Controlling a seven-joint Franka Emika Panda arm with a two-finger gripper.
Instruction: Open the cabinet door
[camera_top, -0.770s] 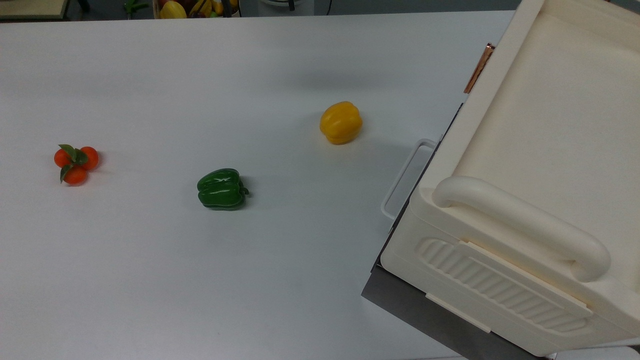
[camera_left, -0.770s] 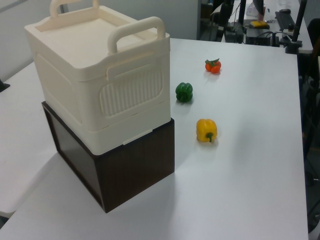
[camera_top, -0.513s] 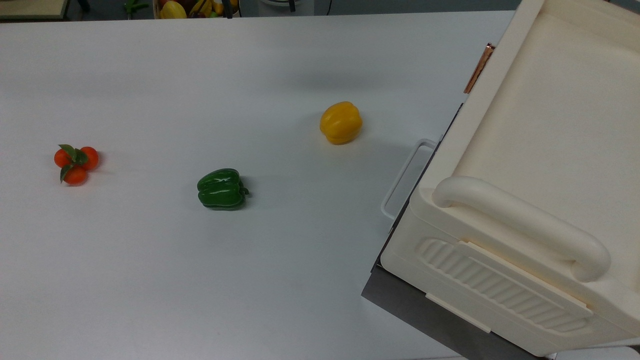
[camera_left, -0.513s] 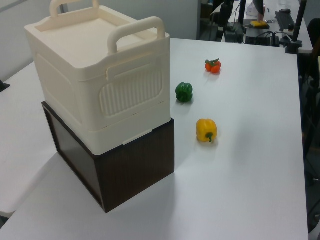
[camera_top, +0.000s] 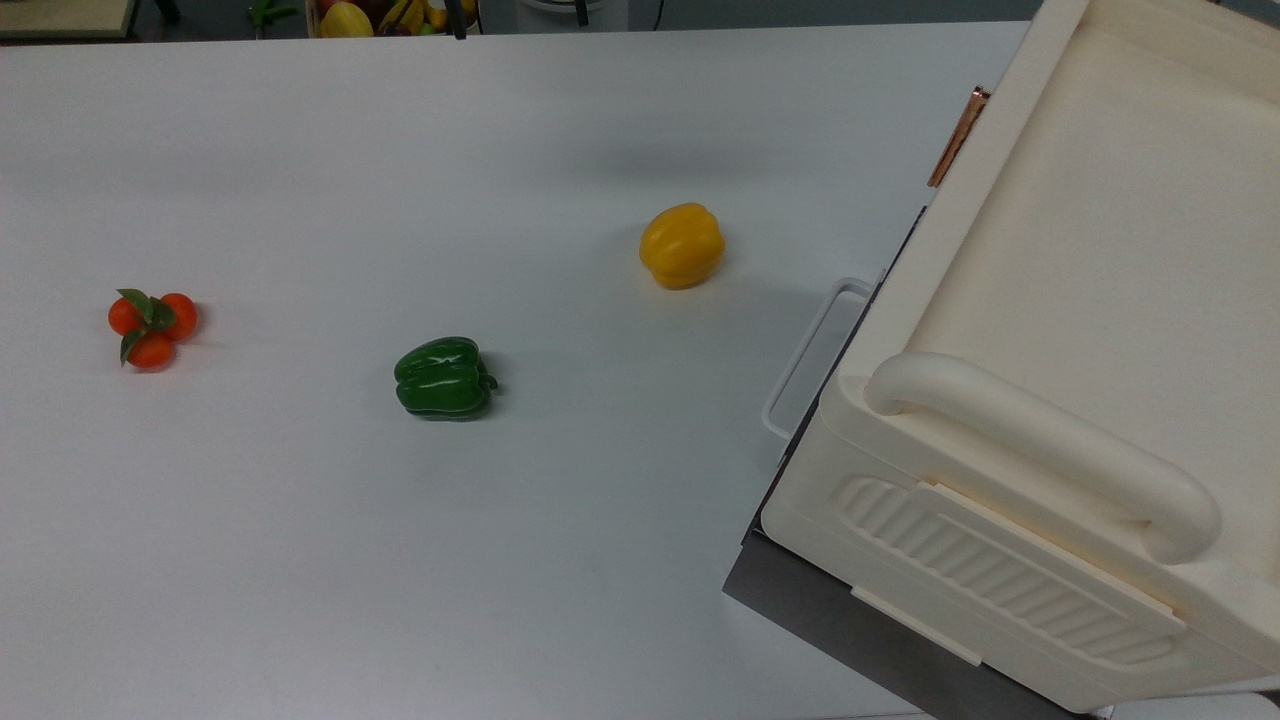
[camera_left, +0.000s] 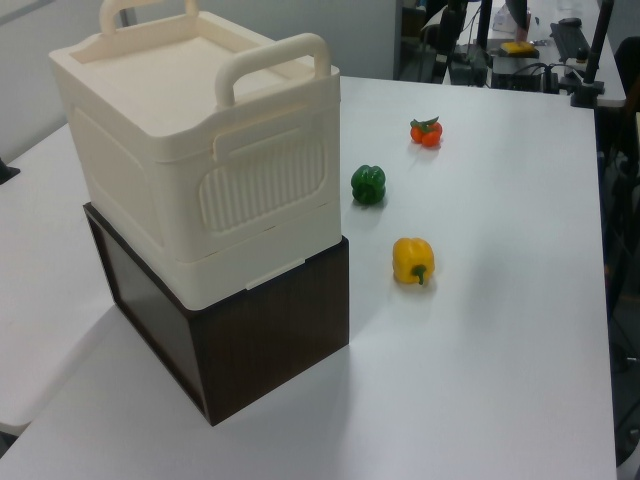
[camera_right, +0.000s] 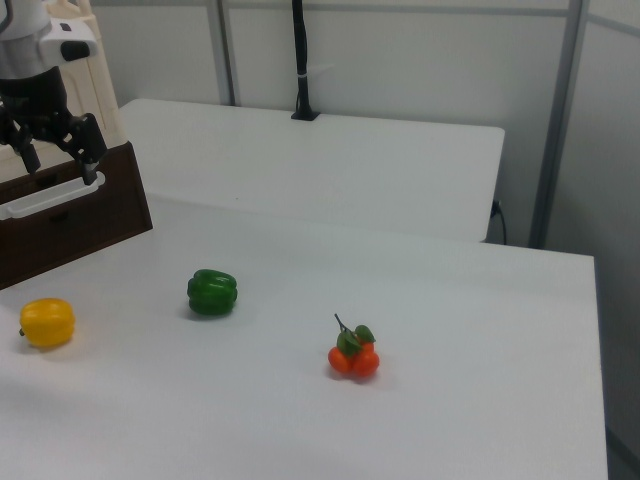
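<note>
Two black fingers of the gripper (camera_right: 60, 160) are spread apart over the white handle (camera_right: 45, 197) by the cabinet (camera_top: 1060, 330).

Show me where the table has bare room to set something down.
Widest bare table lies along the top view's bottom edge, below the green pepper and orange cluster. Another patch: above them. Crowded: between yellow pepper and cabinet, where the gripper hangs.
</note>
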